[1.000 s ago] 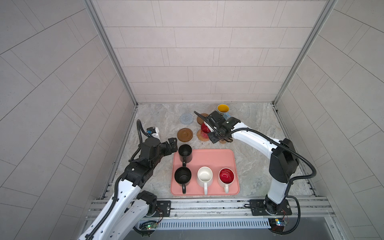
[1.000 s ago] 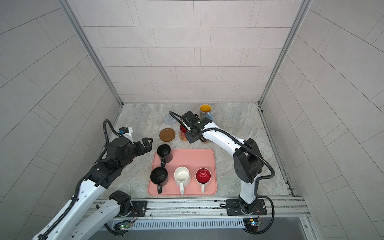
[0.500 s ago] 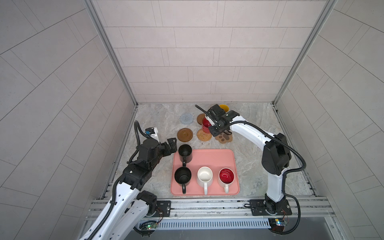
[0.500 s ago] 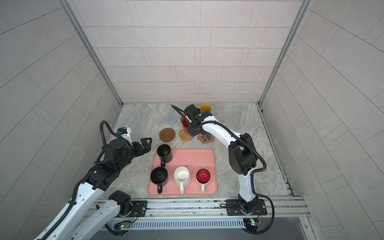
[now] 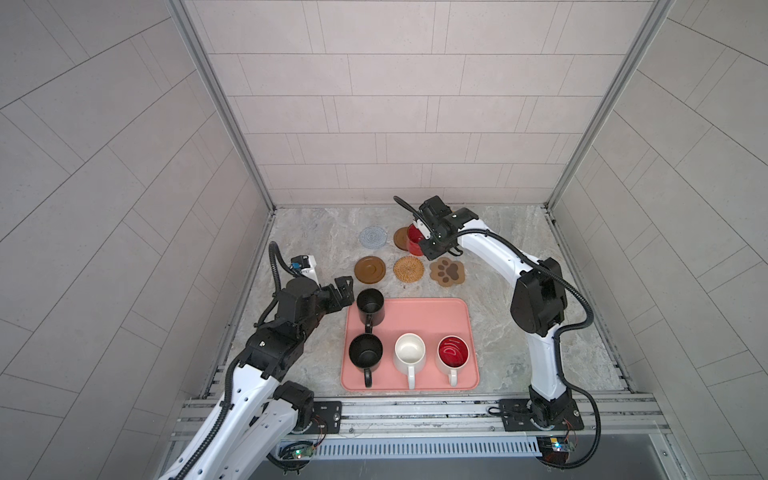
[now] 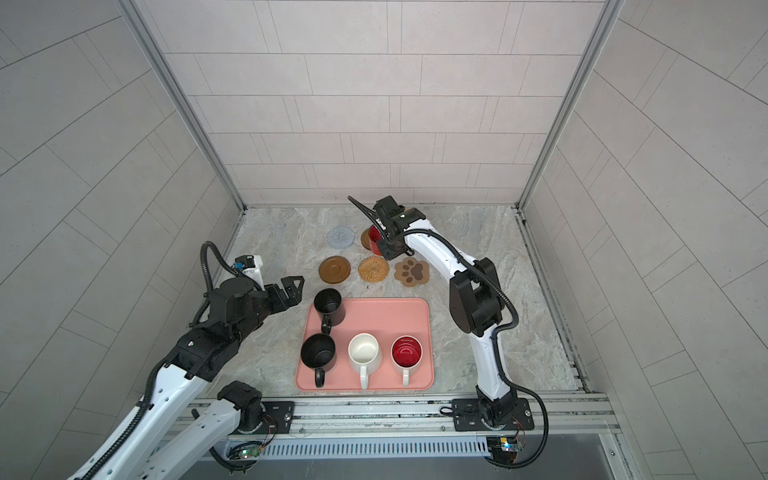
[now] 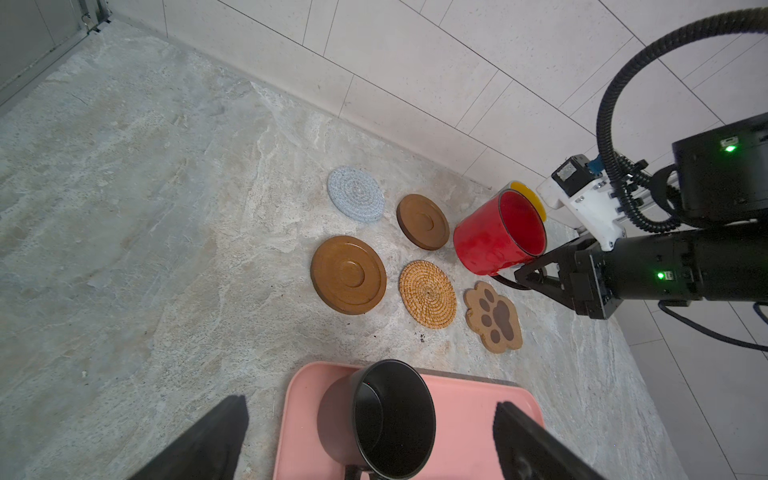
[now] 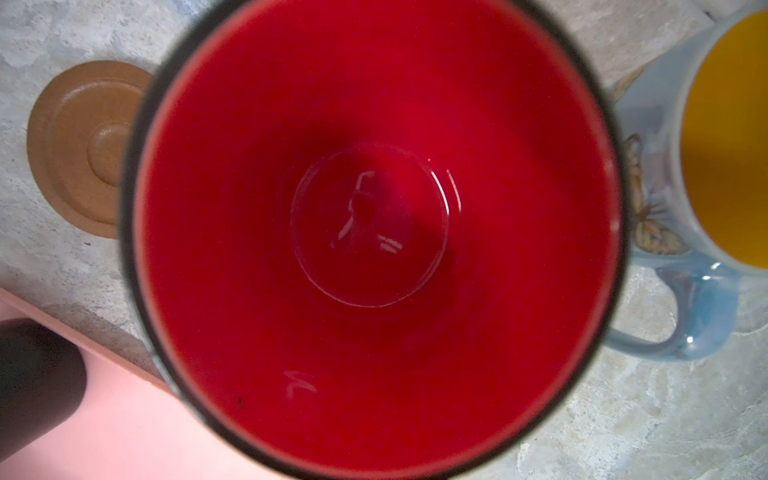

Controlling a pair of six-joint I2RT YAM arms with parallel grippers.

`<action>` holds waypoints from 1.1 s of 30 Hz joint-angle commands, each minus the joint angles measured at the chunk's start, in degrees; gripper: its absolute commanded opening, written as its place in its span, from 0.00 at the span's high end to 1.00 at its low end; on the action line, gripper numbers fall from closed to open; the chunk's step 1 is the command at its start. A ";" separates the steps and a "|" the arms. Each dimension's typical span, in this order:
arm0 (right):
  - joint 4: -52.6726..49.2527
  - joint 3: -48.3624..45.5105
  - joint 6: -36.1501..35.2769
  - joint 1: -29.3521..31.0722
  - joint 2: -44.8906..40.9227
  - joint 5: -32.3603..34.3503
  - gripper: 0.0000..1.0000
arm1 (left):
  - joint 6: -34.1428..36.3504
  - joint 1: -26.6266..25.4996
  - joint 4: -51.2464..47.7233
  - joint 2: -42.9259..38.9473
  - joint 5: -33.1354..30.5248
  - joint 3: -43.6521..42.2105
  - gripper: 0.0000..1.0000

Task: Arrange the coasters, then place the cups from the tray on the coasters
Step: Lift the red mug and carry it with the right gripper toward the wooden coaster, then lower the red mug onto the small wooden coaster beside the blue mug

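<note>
Beside back brown coaster (image 7: 423, 221), red mug (image 7: 490, 239) tilted

Right gripper (image 5: 431, 246) apparently holds red mug (image 5: 414, 242) beside far brown coaster (image 5: 399, 239).

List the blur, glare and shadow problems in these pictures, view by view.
Right wrist view: the red mug fills the frame, its rim a blurred dark ring, white glints on its bottom; the light blue mug is soft. Left wrist view: sharp on the rattan coaster; the black mug throws a soft shadow on the tray. Both top views: even light, no glare, walls splayed.
</note>
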 commanded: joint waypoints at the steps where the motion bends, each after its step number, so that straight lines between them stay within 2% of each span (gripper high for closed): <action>1: -0.71 4.44 -1.80 -0.52 1.41 -0.36 0.91 | 0.55 -0.15 -0.10 -0.18 -0.74 -0.40 0.00; 21: -6.98 24.25 -4.52 -1.84 16.15 -1.32 0.91 | 0.19 -0.15 1.82 1.14 -1.35 -0.72 0.00; 33: -3.93 26.44 -6.87 -2.02 18.49 -1.82 0.91 | -0.65 -0.18 3.53 2.31 0.10 -2.24 0.00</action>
